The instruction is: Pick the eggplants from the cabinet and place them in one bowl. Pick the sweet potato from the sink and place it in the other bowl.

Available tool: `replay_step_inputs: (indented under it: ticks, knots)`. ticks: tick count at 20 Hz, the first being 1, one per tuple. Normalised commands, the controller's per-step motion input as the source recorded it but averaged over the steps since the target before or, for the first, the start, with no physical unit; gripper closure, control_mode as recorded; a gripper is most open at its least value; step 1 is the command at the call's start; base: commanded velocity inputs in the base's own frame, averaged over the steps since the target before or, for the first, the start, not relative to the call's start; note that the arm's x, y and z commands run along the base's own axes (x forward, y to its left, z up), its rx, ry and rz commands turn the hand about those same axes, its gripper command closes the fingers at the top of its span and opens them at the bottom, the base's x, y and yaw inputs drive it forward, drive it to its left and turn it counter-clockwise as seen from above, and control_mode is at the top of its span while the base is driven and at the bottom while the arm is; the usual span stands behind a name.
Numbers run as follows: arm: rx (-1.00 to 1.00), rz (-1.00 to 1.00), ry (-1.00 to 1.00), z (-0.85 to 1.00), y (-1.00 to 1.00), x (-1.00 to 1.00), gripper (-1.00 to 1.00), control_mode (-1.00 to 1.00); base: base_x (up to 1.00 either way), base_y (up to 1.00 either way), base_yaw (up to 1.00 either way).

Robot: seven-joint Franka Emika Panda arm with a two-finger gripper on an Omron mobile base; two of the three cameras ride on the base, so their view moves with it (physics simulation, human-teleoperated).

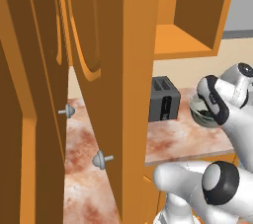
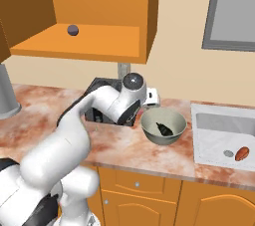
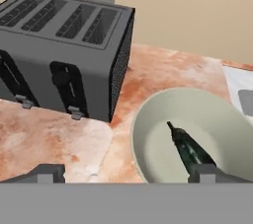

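**Eggplant in the bowl, a dark ball up on the shelf**

Jaws of the gripper (image 3: 126, 172) stand wide apart, holding nothing, just above the grey-green bowl (image 2: 149, 131); one eggplant (image 2: 163, 129) lies inside it; a small dark ball (image 2: 72, 30) sits on the cabinet (image 2: 99, 43) shelf; the sweet potato (image 2: 242, 154) waits in the sink (image 2: 219, 140), well apart.

I think trouble may come on the way up; the arm could bump the toaster (image 3: 64, 55) just beside the bowl, or hit the open cabinet door (image 1: 118, 70); the ball might roll away when touched.
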Motion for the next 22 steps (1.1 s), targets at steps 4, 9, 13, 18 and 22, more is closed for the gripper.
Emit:
replay_step_inputs:
  ticks: [4, 9, 13, 18, 22]
  knots:
    - [-0.05, 0.04, 0.00, 0.51, 0.83, -0.48, -1.00, -1.00, 0.00, 0.00, 0.00]
    - [0.00, 0.02, -0.02, 0.53, 0.65, -0.43, -1.00, -1.00, 0.00, 0.00, 0.00]
    - [0.00, 0.02, -0.09, 0.64, 0.46, -0.44, -1.00, -1.00, 0.00, 0.00, 0.00]
    - [0.01, 0.02, -0.12, 0.73, 0.38, -0.42, -1.00, -1.00, 0.00, 0.00, 0.00]
    - [0.00, 0.00, -0.09, 0.82, 0.39, -0.24, -1.00, -1.00, 0.00, 0.00, 0.00]
